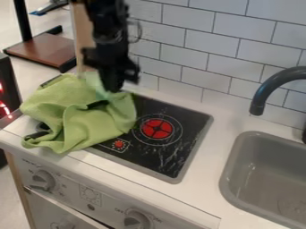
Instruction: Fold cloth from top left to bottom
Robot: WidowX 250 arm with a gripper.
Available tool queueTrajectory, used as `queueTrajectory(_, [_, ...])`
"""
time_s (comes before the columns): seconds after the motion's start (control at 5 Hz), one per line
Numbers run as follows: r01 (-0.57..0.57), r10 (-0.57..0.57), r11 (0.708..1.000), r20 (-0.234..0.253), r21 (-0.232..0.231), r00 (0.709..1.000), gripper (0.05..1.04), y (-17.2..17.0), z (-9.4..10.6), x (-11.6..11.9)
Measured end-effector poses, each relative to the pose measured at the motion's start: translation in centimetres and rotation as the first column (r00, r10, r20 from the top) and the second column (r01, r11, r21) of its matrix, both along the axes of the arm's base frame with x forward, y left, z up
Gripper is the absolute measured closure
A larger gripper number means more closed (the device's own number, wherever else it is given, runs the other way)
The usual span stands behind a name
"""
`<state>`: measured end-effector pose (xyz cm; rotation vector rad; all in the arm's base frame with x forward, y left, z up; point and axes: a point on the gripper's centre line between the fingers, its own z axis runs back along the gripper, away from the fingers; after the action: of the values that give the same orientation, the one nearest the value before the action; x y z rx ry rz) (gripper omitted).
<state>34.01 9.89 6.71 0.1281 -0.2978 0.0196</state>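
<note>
Honestly, that green cloth (90,126) looks light and floppy, so I'd pinch its top-left edge (51,91); can't tell if my pincer (113,87) is open or closed.

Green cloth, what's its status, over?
Gripper at upper part of green cloth. Cloth rumpled over left side of stovetop, not neatly folded. Faucet off right, out of the way.

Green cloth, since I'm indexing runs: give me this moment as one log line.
cloth: rumpled, over left part of stovetop | gripper: at cloth's far side | grasp: unclear
</note>
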Motion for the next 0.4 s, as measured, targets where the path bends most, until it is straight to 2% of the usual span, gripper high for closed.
queueTrajectory(0.2, [0.015,-0.013,0.999,-0.053,0.048,0.999,1.034,1.0,-1.4,-1.8])
queueTrajectory(0.4, [0.0,0.005,0.998,-0.078,0.063,0.997,1.034,2.8,-2.1,-2.5])
